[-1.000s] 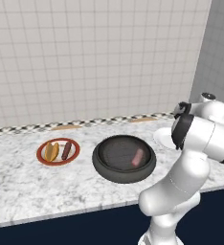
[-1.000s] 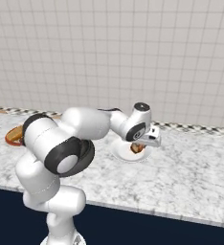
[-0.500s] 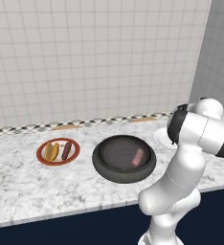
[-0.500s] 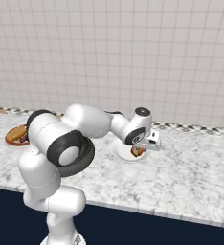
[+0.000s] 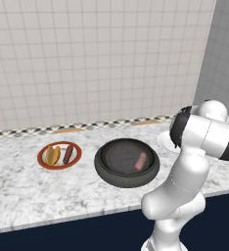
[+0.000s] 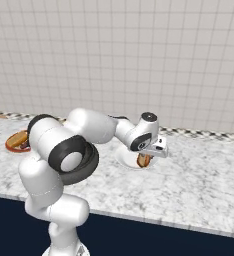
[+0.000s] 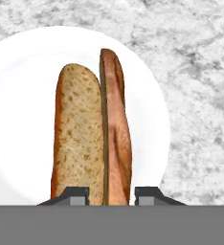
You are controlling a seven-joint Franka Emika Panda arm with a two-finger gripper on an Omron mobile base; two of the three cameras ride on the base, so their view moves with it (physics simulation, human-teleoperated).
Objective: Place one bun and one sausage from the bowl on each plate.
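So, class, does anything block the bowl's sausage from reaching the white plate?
Nothing visible does: the sausage lies uncovered in the bowl, and the white plate beside it holds just the bun, with bare room left.

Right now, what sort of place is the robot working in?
Most likely a simulated kitchen: a marble-look counter runs under a tiled wall. On it sit a dark bowl holding a sausage, a red-rimmed plate and a white plate with a bun.
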